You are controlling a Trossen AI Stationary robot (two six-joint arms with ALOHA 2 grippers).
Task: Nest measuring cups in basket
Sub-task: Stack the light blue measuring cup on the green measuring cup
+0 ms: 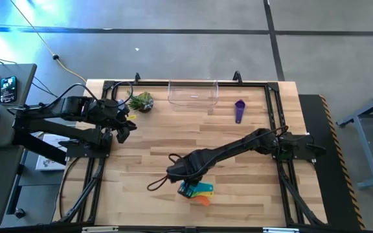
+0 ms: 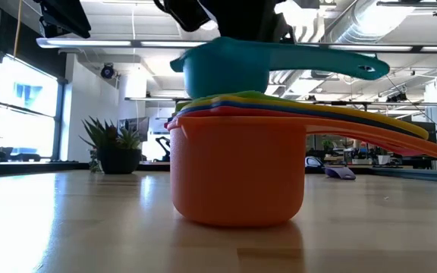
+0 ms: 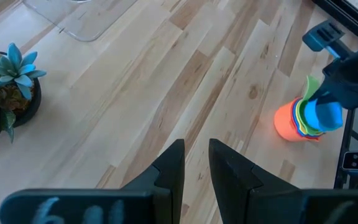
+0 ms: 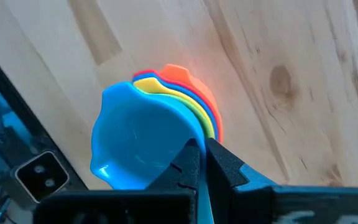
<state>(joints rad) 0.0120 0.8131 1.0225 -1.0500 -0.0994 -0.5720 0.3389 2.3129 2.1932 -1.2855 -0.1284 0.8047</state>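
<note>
The right arm reaches from the right side of the light wooden slatted table toward its near centre. The right gripper hangs directly over a nested stack of plastic measuring cups. Its two dark fingers are pinched closed on the edge of the light blue plastic measuring cup, at the handle side of the round bowl.

The light blue cup sits on top of the stack. In the low view its bowl rests just above the rims of the cups below, with its flat handle pointing right. Under it lie the green, yellow and other cups, seen only as thin coloured rims. The large orange plastic measuring cup forms the base and stands upright on the table.

The clear rectangular plastic basket stands at the far edge of the table, well apart from the stack. The purple plastic measuring cup lies on the table just right of the basket, outside it.

The left gripper waits at the far left of the table, near the small spiky green potted plant. Its fingers stand slightly apart and hold nothing.
</note>
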